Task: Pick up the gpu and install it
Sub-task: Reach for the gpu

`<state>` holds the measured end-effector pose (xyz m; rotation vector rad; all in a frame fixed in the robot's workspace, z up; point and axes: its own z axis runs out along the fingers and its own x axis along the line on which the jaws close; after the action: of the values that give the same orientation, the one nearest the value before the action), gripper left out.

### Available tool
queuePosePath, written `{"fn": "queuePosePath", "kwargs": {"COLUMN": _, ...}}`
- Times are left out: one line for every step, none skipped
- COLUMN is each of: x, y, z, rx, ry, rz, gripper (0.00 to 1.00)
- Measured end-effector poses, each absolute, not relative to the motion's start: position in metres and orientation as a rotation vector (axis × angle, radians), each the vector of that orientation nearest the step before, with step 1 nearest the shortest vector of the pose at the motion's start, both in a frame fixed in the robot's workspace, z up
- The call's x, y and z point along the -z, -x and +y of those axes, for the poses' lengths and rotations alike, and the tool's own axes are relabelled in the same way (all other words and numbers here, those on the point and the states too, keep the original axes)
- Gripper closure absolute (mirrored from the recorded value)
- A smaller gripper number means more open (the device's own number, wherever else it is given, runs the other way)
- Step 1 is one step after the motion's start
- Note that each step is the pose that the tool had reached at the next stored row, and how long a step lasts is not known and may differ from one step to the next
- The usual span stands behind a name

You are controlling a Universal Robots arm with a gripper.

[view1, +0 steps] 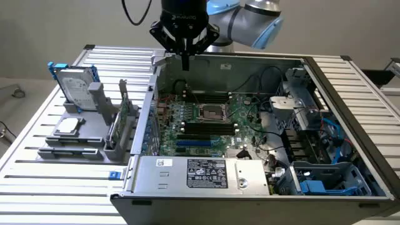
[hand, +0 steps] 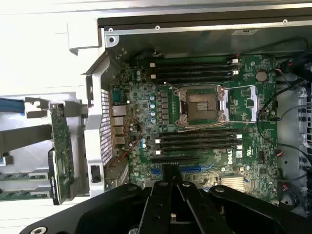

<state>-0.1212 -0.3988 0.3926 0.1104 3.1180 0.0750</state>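
— Closest to the lens, what is that?
— Power supply [view1: 200,174], black label up, at the near end of the open computer case [view1: 350,93].
— What is it all resting on?
— One table [view1: 37,187] of ribbed metal slats, with a plain pale wall behind it.
— And under the jaws?
— Green motherboard [view1: 206,126], spread across the case floor below them. The gripper [view1: 185,63] hangs over the board, jaws pressed together with nothing between them.
— Where is the gpu?
— Outside the case. The gpu [view1: 117,124] stands on edge in a grey holder [view1: 75,140] just beyond the case's side wall. It is well apart from the jaws and lower than they are.
— Anything else in that holder?
— Farther from the jaws, a hard drive [view1: 76,86] in a blue frame, and a small square processor chip [view1: 69,124].
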Motion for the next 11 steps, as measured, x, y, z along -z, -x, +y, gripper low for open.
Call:
{"fn": "queuePosePath", "kwargs": {"x": -0.393, "y": 0.121, "z": -0.399, "rx": -0.075, "ry": -0.11, "rz": 3.118, "gripper": 0.89}}
{"fn": "queuePosePath", "kwargs": {"x": -0.393, "y": 0.121, "z": -0.399, "rx": -0.075, "ry": -0.11, "rz": 3.118, "gripper": 0.89}}
{"fn": "queuePosePath", "kwargs": {"x": -0.393, "y": 0.121, "z": -0.399, "rx": -0.075, "ry": -0.11, "rz": 3.118, "gripper": 0.89}}
{"fn": "queuePosePath", "kwargs": {"x": -0.393, "y": 0.121, "z": -0.399, "rx": -0.075, "ry": -0.11, "rz": 3.118, "gripper": 0.89}}
{"fn": "queuePosePath", "kwargs": {"x": -0.393, "y": 0.121, "z": -0.399, "rx": -0.075, "ry": -0.11, "rz": 3.118, "gripper": 0.89}}
{"fn": "queuePosePath", "kwargs": {"x": -0.393, "y": 0.121, "z": -0.399, "rx": -0.075, "ry": -0.11, "rz": 3.118, "gripper": 0.89}}
{"fn": "queuePosePath", "kwargs": {"x": -0.393, "y": 0.122, "z": -0.399, "rx": -0.076, "ry": -0.111, "rz": 3.124, "gripper": 0.89}}
{"fn": "queuePosePath", "kwargs": {"x": -0.393, "y": 0.125, "z": -0.399, "rx": -0.077, "ry": -0.112, "rz": 3.133, "gripper": 0.89}}
{"fn": "queuePosePath", "kwargs": {"x": -0.393, "y": 0.128, "z": -0.398, "rx": -0.078, "ry": -0.112, "rz": 3.14, "gripper": 0.89}}
{"fn": "queuePosePath", "kwargs": {"x": -0.392, "y": 0.133, "z": -0.398, "rx": -0.078, "ry": -0.112, "rz": 3.14, "gripper": 0.89}}
{"fn": "queuePosePath", "kwargs": {"x": -0.392, "y": 0.137, "z": -0.397, "rx": -0.078, "ry": -0.112, "rz": 3.14, "gripper": 0.89}}
